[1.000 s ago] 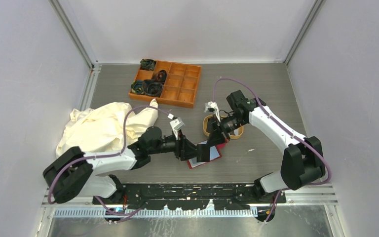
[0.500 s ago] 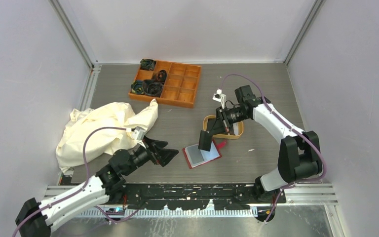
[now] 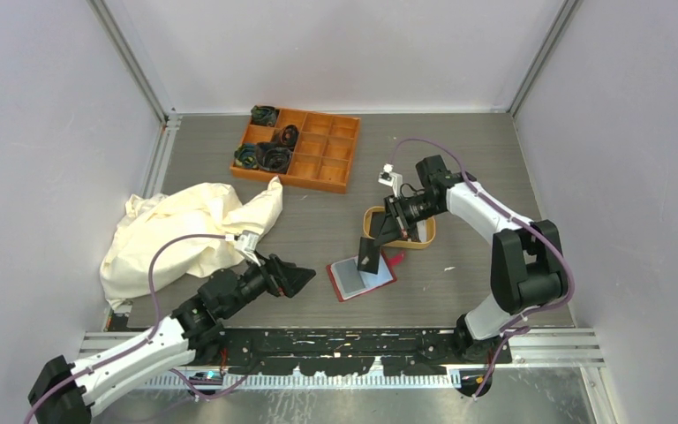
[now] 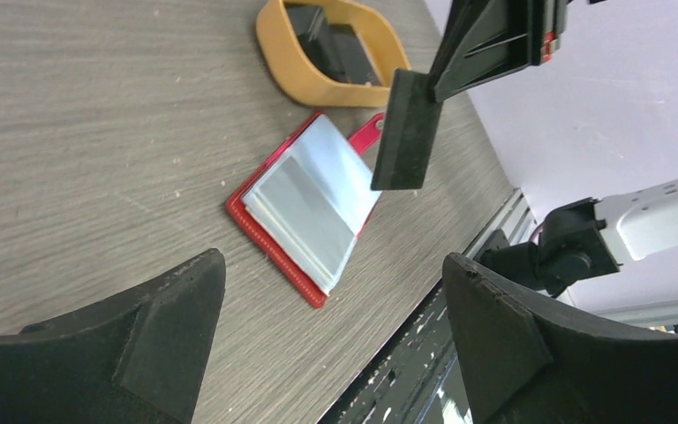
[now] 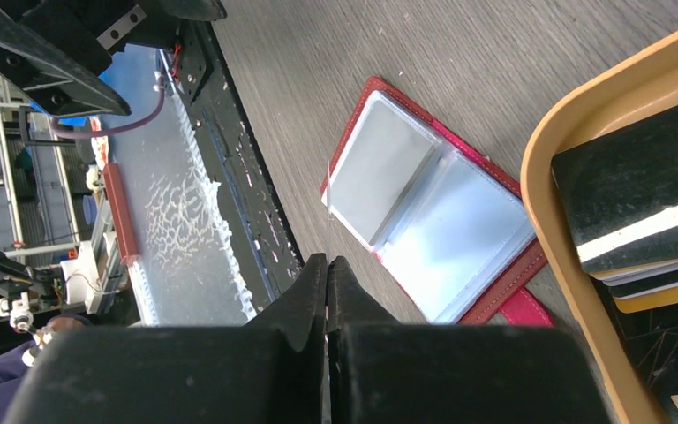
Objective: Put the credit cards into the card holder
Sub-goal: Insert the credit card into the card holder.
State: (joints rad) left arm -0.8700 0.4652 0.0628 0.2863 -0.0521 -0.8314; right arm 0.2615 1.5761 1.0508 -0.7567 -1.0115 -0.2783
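The card holder (image 3: 362, 279) lies open on the table, red with pale pockets facing up (image 4: 311, 205) (image 5: 437, 219). My right gripper (image 3: 380, 240) (image 5: 327, 261) is shut on a black credit card (image 3: 370, 255) (image 4: 404, 131). That card hangs tilted just above the holder's far edge and shows edge-on (image 5: 327, 208) in the right wrist view. More black credit cards (image 5: 631, 199) (image 4: 331, 40) are stacked in the tan oval tray (image 3: 376, 215). My left gripper (image 3: 298, 281) (image 4: 334, 263) is open and holds nothing, left of the holder and apart from it.
An orange compartment box (image 3: 322, 163) with dark coiled items stands at the back. A crumpled cream cloth (image 3: 181, 234) lies on the left, beside my left arm. The table's front edge and black rail (image 3: 344, 340) run just below the holder.
My left gripper has opened wider and pulled back to the left. My right gripper has drawn the black card back slightly toward the tray.
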